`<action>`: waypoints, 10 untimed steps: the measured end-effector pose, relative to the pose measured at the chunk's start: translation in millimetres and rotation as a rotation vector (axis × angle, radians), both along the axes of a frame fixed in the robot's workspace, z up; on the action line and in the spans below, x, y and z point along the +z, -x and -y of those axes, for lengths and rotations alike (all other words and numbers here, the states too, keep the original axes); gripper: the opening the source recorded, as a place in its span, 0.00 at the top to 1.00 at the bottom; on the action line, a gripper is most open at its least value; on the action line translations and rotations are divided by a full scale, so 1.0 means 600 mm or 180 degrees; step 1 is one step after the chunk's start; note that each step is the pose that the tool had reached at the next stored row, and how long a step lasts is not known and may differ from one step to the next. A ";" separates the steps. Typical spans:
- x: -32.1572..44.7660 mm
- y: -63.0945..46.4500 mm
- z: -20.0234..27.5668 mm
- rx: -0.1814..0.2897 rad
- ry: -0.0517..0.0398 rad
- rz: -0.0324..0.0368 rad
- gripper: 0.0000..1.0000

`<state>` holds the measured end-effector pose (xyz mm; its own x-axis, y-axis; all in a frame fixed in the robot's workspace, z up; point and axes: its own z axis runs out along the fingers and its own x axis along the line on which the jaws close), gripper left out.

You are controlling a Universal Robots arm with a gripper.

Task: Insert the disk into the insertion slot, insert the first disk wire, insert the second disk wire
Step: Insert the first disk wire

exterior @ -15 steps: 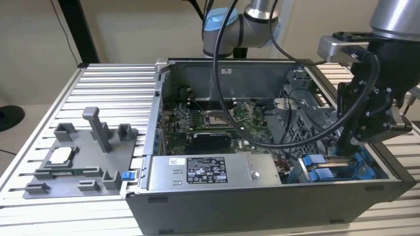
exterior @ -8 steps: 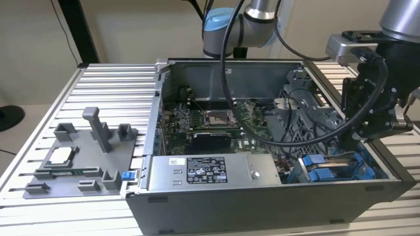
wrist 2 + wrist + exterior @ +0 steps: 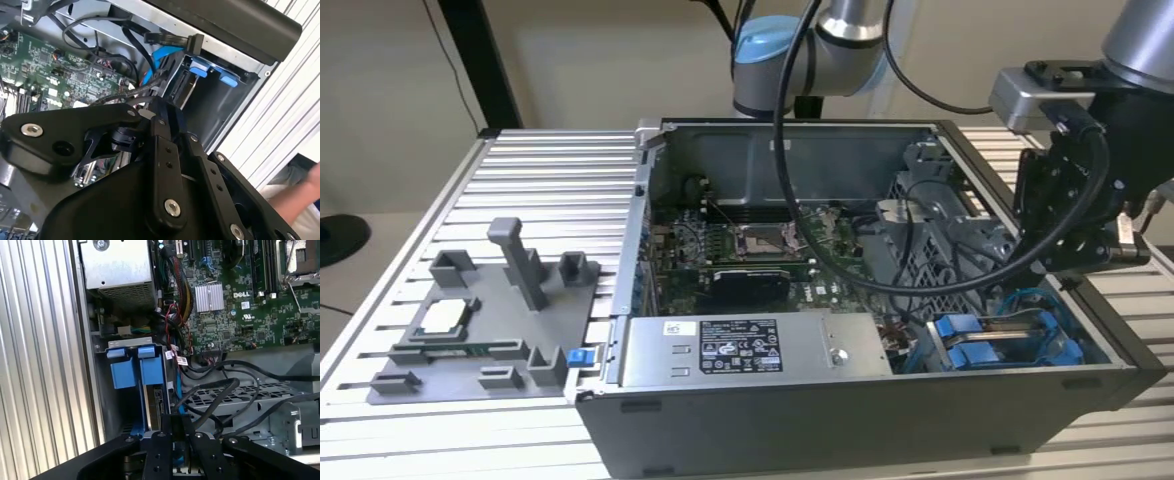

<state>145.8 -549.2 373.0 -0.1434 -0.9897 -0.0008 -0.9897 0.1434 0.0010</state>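
Gripper [image 3: 159, 107] fingertips are drawn together in both wrist views; whether anything is pinched between them cannot be determined. The gripper hangs above the open computer case [image 3: 854, 420], near the corner that holds the insertion slot [image 3: 131, 344]. The disk [image 3: 150, 374] sits in that slot, with the two blue handles of its carrier frame at the slot mouth. In the exterior view the disk [image 3: 981, 345] lies at the case corner on the exterior view's right, beside the power supply [image 3: 747, 345]. Obstructions: a bundle of black cables [image 3: 225, 390] loops across the perforated drive cage [image 3: 235, 396] just beside the fingertips, and in the second wrist view one black cable crosses close past them. A black connector [image 3: 196, 44] on a flat black lead rests at the case edge near the blue handles, and a blue wire [image 3: 152, 60] curves alongside it. The motherboard [image 3: 761, 250] lies deeper in the case, beyond the power supply. The grey fixture tray [image 3: 467, 340] stands well apart on the slotted table [image 3: 547, 150], on the exterior view's left. Part of a person's hand [image 3: 302, 190] shows outside the case wall.
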 end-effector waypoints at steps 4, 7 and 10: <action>0.000 -0.001 0.0000 0.0000 0.0000 0.0000 1.00; 0.000 -0.001 0.0000 0.0000 0.0000 0.0000 1.00; 0.000 -0.001 0.0000 0.0000 0.0000 0.0000 1.00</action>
